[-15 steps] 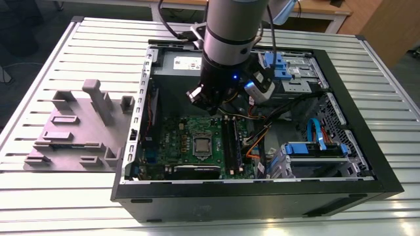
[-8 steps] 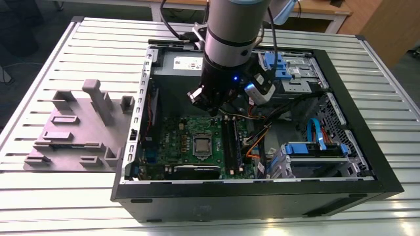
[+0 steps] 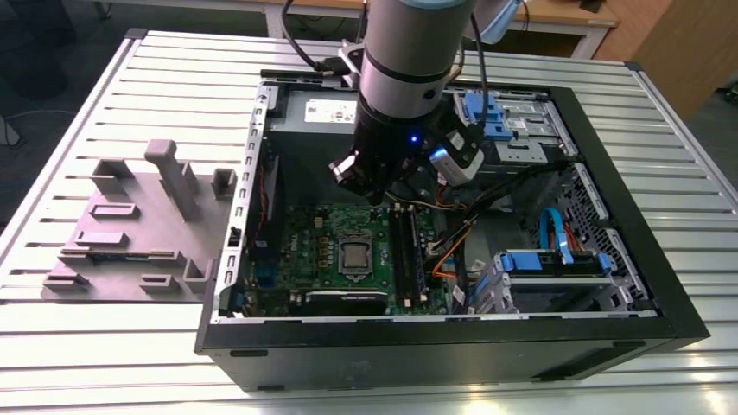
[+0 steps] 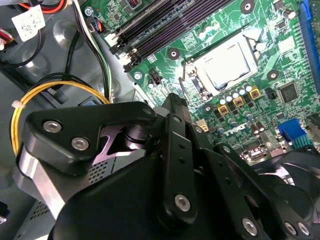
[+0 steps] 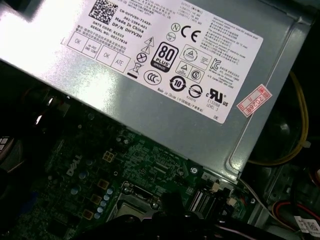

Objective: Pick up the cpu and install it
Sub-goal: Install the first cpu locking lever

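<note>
Silvery cpu (image 4: 226,62) in socket, fingers' tips hidden.

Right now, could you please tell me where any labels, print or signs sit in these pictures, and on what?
White label on the grey power supply: a square code, small print and certification marks.
Red sticker at that label's edge: stamped characters, too blurred to read.
White tag on a cable: too small to read.
Motherboard: white printing, too small to read.
</note>
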